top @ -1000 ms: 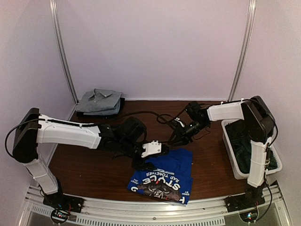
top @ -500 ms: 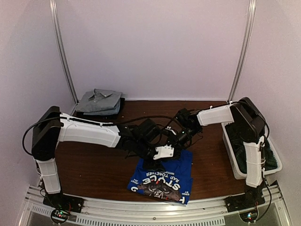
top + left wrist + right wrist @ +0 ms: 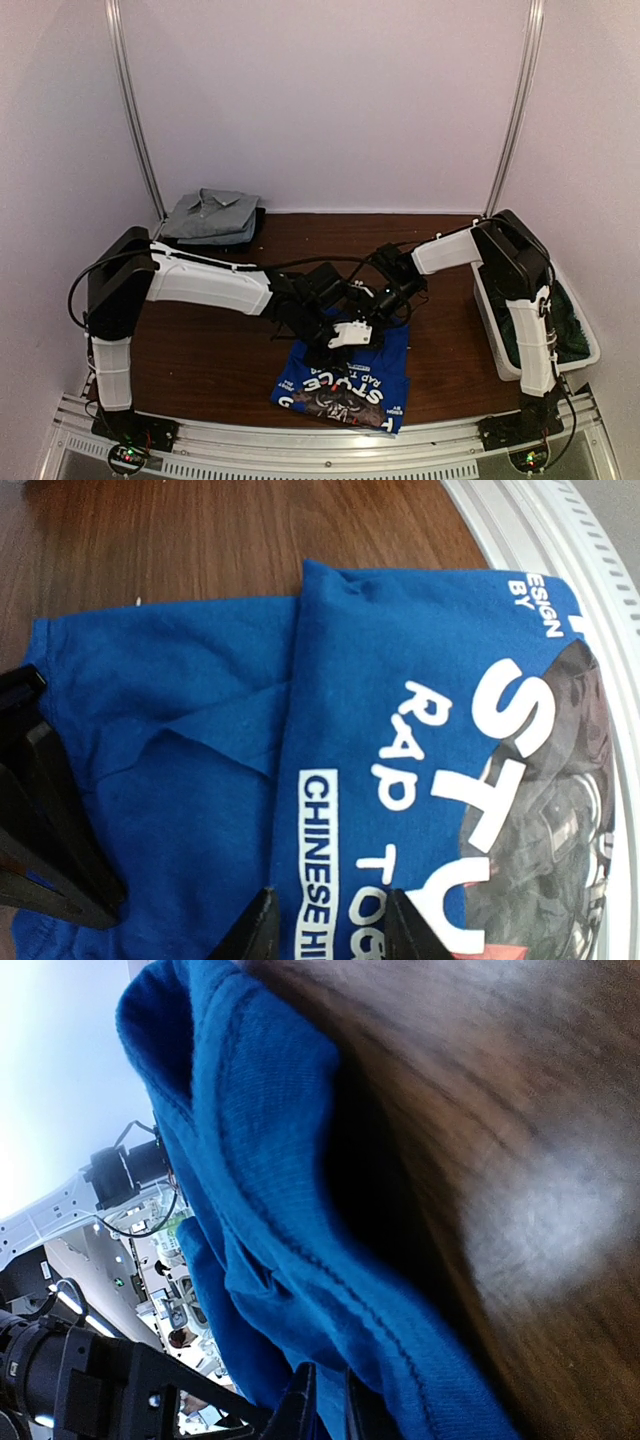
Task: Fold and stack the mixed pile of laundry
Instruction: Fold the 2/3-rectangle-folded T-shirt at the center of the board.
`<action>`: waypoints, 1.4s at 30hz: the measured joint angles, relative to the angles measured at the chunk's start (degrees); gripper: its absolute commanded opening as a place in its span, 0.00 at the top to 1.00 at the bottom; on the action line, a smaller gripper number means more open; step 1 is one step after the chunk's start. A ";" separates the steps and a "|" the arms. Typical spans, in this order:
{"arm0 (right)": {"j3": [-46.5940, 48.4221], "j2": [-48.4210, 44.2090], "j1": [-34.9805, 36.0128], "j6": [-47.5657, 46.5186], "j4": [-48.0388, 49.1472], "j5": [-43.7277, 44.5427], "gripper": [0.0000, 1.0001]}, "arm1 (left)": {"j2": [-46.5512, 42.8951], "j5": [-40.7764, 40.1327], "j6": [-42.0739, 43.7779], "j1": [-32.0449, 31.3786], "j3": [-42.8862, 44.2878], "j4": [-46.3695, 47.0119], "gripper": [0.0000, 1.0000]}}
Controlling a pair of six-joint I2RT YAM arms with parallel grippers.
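**Count.** There are two hands, one blue T-shirt [image 3: 350,375], one folded stack [image 3: 212,218], one white bin [image 3: 592,352] and two metal uprights [image 3: 135,120] on the back wall.

**Location of task items.**
- The blue T-shirt lies on the brown tabletop [image 3: 190,340] at lower centre of the overhead view, print side up.
- The folded stack sits at the upper left corner of the tabletop. It has a light grey collared shirt on top and a dark piece [image 3: 257,228] showing at its right edge.
- A dark green-black cloth [image 3: 568,330] lies inside the bin at the right edge.

**Hands.**
- The left hand [image 3: 345,345] is over the middle of the T-shirt. In the left wrist view its fingers [image 3: 262,930] stand apart, and flat printed cloth shows between them.
- The right hand [image 3: 372,310] is at the shirt's upper edge, just beside the left hand. In the right wrist view its fingers [image 3: 300,1405] are nearly pressed together, pinching a raised fold of the blue cloth.

**Obstructions.** Both forearms and black cables [image 3: 350,250] cross above the centre of the tabletop and hide part of the shirt's upper edge.

**Materials.**
- The T-shirt is a soft knit with a stitched hem, creased in diagonal folds, and carries white block lettering around a dark graphic.
- The tabletop is wood-grained.
- The bin is rectangular, rigid plastic.
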 measured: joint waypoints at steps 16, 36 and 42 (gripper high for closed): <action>-0.02 0.37 0.00 -0.50 0.28 -0.68 0.88 | -1.25 -6.49 0.09 0.17 4.59 -3.26 1.00; 10.23 0.39 -3.43 -2.86 -7.69 3.72 0.76 | 2.67 -14.12 2.29 5.27 9.75 2.34 1.00; 15.78 0.37 -7.82 -5.79 -11.98 6.91 0.77 | 4.15 -14.21 2.69 4.74 8.31 3.85 1.00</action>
